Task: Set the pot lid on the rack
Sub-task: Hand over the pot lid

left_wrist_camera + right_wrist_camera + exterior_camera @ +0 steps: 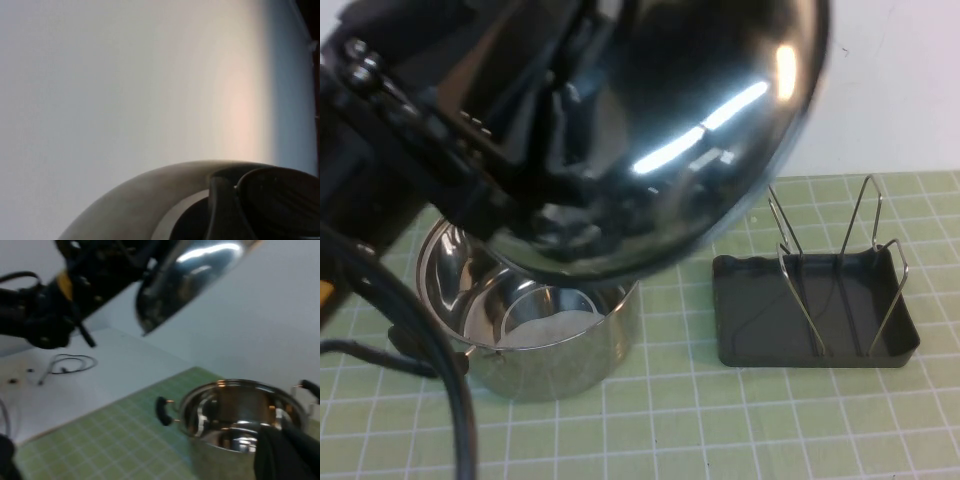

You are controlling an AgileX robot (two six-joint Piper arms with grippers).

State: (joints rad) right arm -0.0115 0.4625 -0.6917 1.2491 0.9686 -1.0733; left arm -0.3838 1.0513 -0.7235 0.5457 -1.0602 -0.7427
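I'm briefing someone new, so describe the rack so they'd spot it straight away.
On the green grid mat, look right of the steel pot. There sits a dark grey tray with thin wire loops standing up from it: the rack. It stands low and empty, unlike the shiny lid that the left claw holds above the pot. The right claw is up high, away from the pot.

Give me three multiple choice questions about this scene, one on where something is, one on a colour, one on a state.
1. Where is the pot lid?
A. On the rack
B. Held in the air above the pot
C. Flat on the mat

2. What colour is the rack tray?
A. Dark grey
B. Red
C. White

3. What is in the pot?
A. Water
B. Vegetables
C. Nothing

Answers: 1 B, the left gripper carries it aloft, at its knob; 2 A, the high view shows it; 3 C, bare steel inside. The right gripper is high in the air, away from the pot.
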